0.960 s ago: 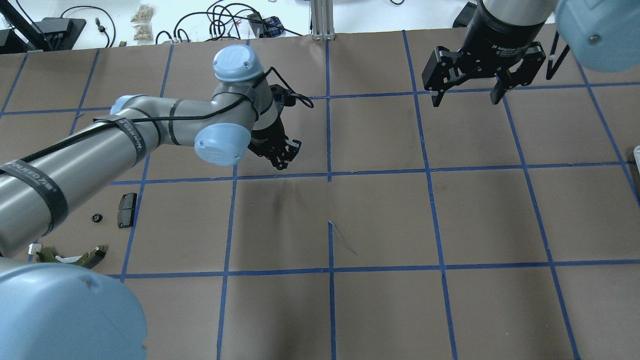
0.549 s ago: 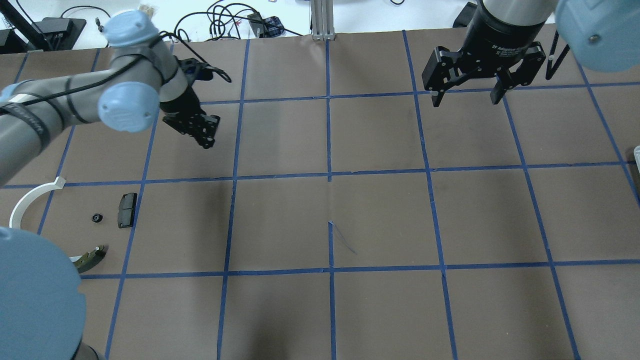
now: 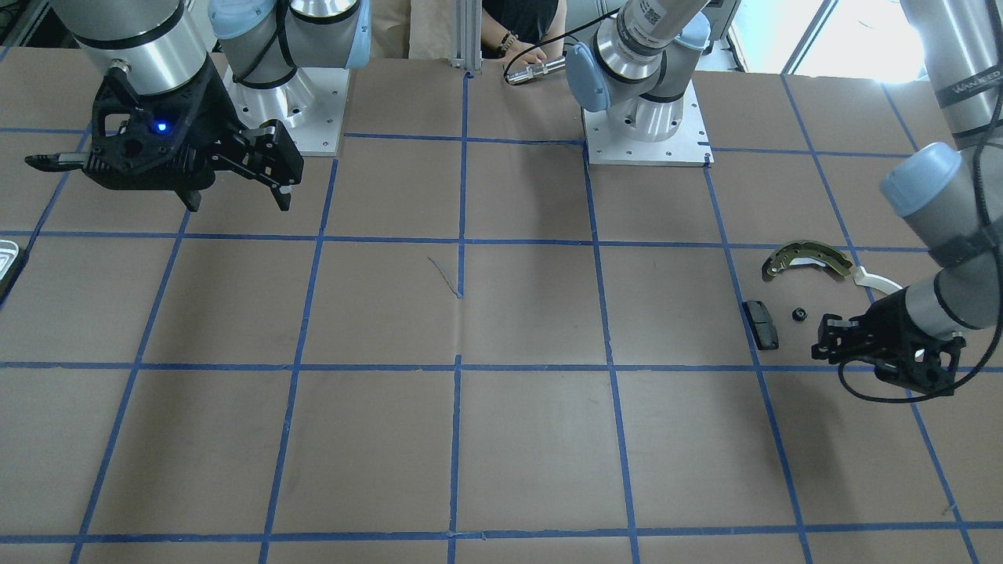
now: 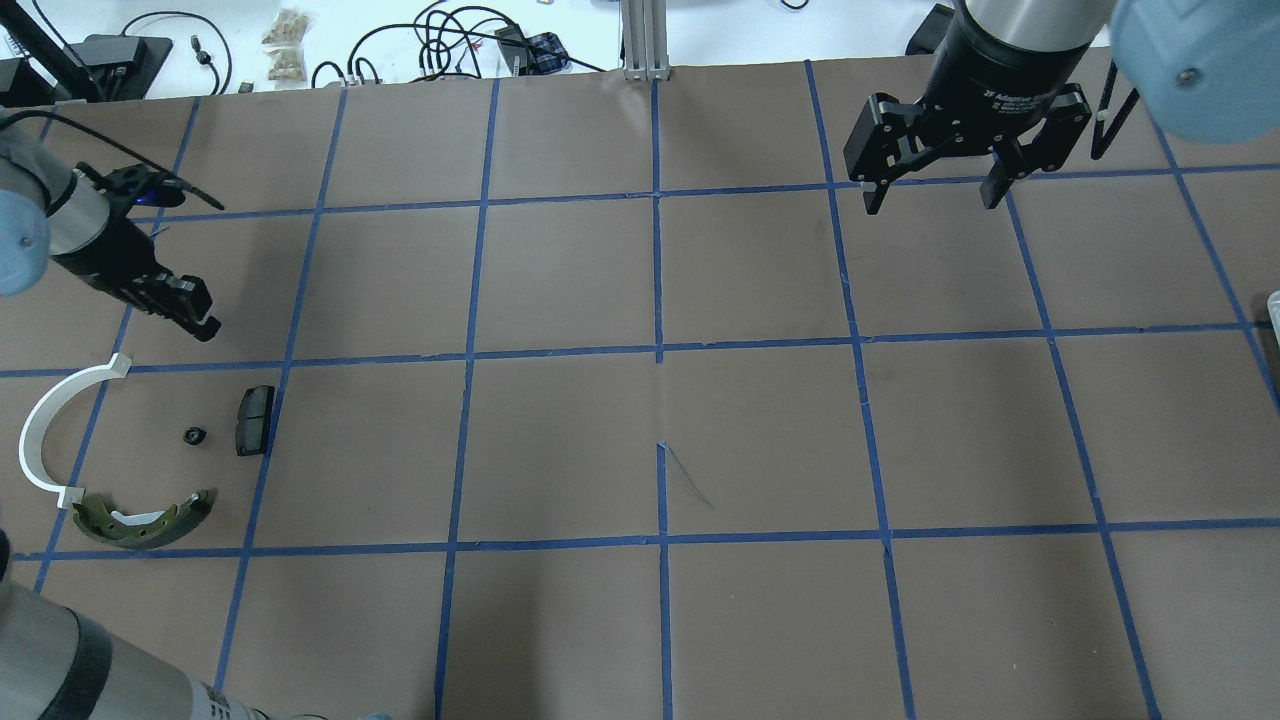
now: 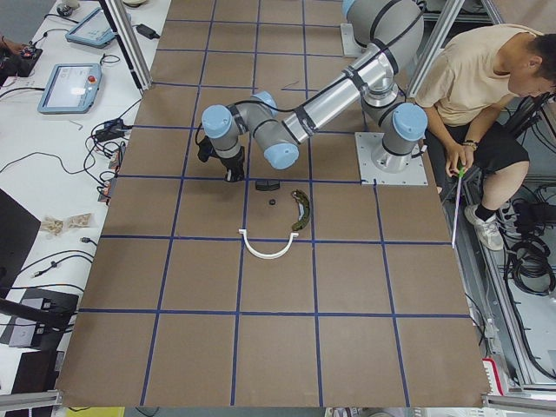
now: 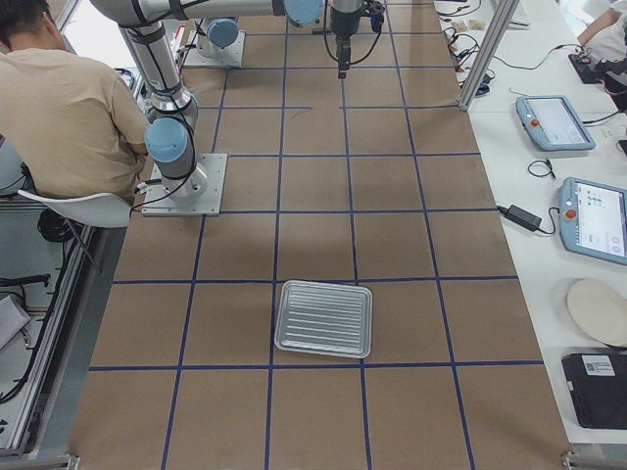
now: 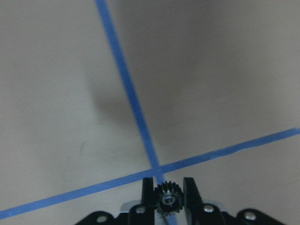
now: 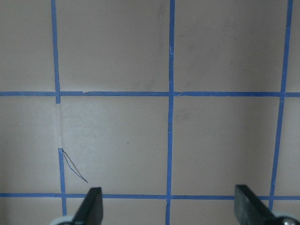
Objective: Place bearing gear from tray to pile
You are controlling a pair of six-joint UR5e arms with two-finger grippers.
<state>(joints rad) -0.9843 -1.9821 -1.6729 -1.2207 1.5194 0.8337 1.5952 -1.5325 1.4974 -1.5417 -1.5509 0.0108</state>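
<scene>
My left gripper is shut on the small black bearing gear, which shows between its fingertips in the left wrist view. It hangs over the table just beyond the pile. The pile holds a brass-and-dark curved shoe, a white half-ring, a black pad and a small black round part. My right gripper is open and empty, high over the far right part of the table. The silvery tray lies at the table's right end and holds nothing.
The table is brown paper with a blue tape grid. A person sits by the robot bases. Cables and tablets lie on the white bench beyond the table's far edge. The tray's corner shows at the front view's left edge.
My left arm has swung left from the table's middle to just beyond the pile, still shut. This uncovered the half-ring and the shoe. The right arm has not moved.
</scene>
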